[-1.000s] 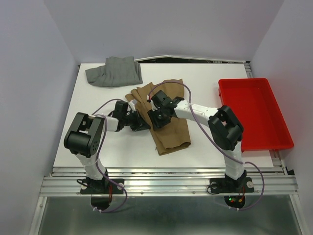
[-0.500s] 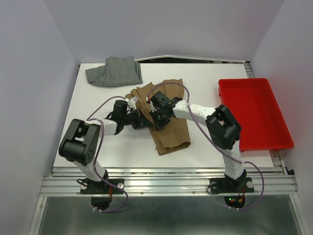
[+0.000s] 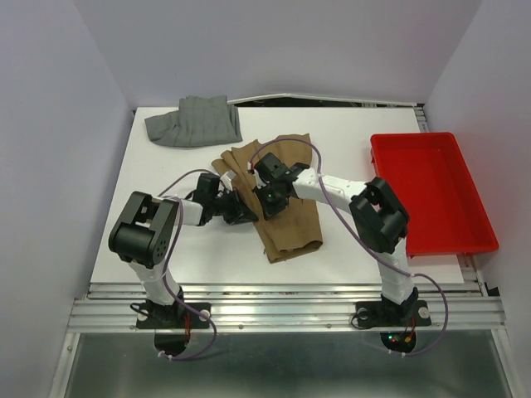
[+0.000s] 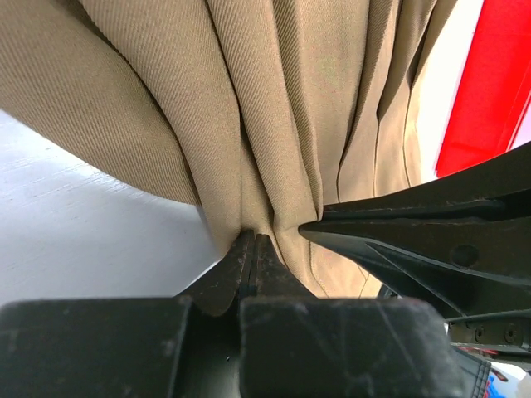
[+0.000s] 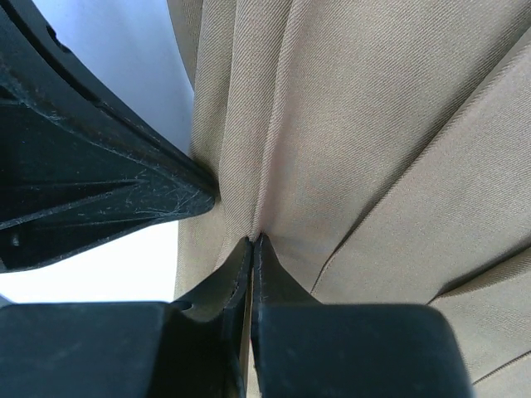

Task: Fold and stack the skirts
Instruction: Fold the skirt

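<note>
The tan-brown skirt (image 3: 286, 224) lies crumpled mid-table, its pleats filling both wrist views (image 4: 274, 108) (image 5: 382, 124). My left gripper (image 3: 246, 209) is shut on a fold at the skirt's left edge (image 4: 253, 236). Close beside it, my right gripper (image 3: 267, 197) is shut on a neighbouring fold (image 5: 253, 240). Each wrist view shows the other gripper's dark fingers (image 4: 431, 224) (image 5: 91, 191) pressed against the same cloth. The mid-grey skirt (image 3: 195, 121) lies bunched at the back left, apart from both grippers.
A red plastic tray (image 3: 431, 192) stands on the right of the white table (image 3: 189, 240). The side walls close in on the left and right. A metal rail runs along the near edge by the arm bases.
My right gripper has closed onto a fold of the tan-brown skirt. The left arm shifted forward and back a little while still pinching the cloth.
</note>
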Controlling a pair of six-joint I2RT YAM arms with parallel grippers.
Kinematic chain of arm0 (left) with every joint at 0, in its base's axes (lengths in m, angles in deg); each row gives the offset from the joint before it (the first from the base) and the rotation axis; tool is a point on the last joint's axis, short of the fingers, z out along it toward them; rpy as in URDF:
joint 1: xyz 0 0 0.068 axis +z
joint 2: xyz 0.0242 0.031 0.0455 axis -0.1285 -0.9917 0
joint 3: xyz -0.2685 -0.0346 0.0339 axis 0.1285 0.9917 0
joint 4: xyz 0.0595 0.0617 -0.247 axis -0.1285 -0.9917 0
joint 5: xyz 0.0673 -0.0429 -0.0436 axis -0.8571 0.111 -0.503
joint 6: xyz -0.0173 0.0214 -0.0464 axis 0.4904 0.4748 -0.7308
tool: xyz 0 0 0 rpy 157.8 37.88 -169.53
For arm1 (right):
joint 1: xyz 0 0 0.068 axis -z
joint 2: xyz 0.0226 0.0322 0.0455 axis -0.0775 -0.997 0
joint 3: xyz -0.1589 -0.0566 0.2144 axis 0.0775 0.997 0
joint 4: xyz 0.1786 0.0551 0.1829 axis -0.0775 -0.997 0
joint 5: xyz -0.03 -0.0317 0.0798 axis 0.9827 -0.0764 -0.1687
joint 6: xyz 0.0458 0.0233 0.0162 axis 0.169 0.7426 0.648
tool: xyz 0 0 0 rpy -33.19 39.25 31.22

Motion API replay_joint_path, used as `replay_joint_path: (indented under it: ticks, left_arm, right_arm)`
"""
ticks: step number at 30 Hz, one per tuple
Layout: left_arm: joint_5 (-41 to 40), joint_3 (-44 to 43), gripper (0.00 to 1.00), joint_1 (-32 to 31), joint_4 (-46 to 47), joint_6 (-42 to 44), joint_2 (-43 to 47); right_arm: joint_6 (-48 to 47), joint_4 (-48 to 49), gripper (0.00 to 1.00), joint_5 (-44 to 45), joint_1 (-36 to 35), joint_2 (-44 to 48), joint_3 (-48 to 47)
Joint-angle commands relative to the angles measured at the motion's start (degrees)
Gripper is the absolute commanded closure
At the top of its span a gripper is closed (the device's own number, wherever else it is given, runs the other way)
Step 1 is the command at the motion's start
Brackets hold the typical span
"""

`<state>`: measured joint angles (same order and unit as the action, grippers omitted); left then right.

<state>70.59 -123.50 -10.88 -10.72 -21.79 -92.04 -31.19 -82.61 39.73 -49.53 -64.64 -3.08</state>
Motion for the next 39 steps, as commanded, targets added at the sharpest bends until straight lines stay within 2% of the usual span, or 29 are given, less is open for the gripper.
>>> replay_joint_path:
  ticks: [1,13,20,23,24,25,26,27,31,34,36,38,39]
  left_arm:
    - [-2.37,-0.24,1.0,-0.02,-0.99,1.32,1.07]
    - [-2.64,-2.61,1.0,-0.02,-2.67,1.5,-2.71]
    - [-3.52,-2.79,1.0,-0.02,-3.45,1.59,-2.1]
    - [-3.61,-4.36,1.0,0.24,-6.52,2.9,-0.96]
    - [-3.52,-4.98,0.95,0.85,-9.4,3.69,-0.35]
    - [-3.52,-6.64,0.95,1.47,-11.35,3.7,1.4]
    - [-2.74,-7.61,0.89,2.0,-13.54,6.66,2.55]
    - [-2.47,-9.45,0.68,3.48,-18.44,8.86,3.43]
    - [-2.47,-14.9,0.57,9.01,-34.51,15.8,7.91]
    - [-3.69,-17.46,0.5,12.28,-42.46,18.37,10.64]
    - [-4.22,-20.62,0.48,12.99,-46.41,23.52,12.57]
    - [-3.27,-23.77,0.49,12.9,-47.66,26.88,13.63]
    - [-1.87,-24.66,0.53,12.12,-47.84,33.16,14.85]
  right_arm:
    - [-0.67,-0.48,0.99,-0.58,-0.54,1.69,-2.73]
    - [3.28,-1.27,0.99,-9.46,-0.54,4.15,-3.87]
    - [5.48,-0.04,0.99,-10.87,-0.54,0.11,-2.82]
    - [5.48,-0.22,0.99,-10.52,-0.54,-1.91,-4.92]
    - [4.7,-0.04,0.99,-10.17,-0.54,-2.18,-5.27]
    - [4.52,0.13,0.99,-9.91,-0.54,-2.61,-5.28]
    - [4.34,0.22,0.99,-9.9,-0.01,-2.88,-5.19]
    - [4.16,0.74,0.99,-10.34,0.69,-3.06,-4.58]
    - [4.34,2.59,0.99,-12.09,2.18,-2.97,-2.47]
    - [4.69,4.17,0.99,-14.2,3.41,-2.62,-2.29]
    - [4.69,4.53,0.89,-17.01,3.42,-2.36,-3.51]
    - [4.69,4.35,0.6,-20.44,3.95,-2.09,-4.83]
    - [4.86,4.35,0.48,-21.49,4.47,-1.66,-5.97]
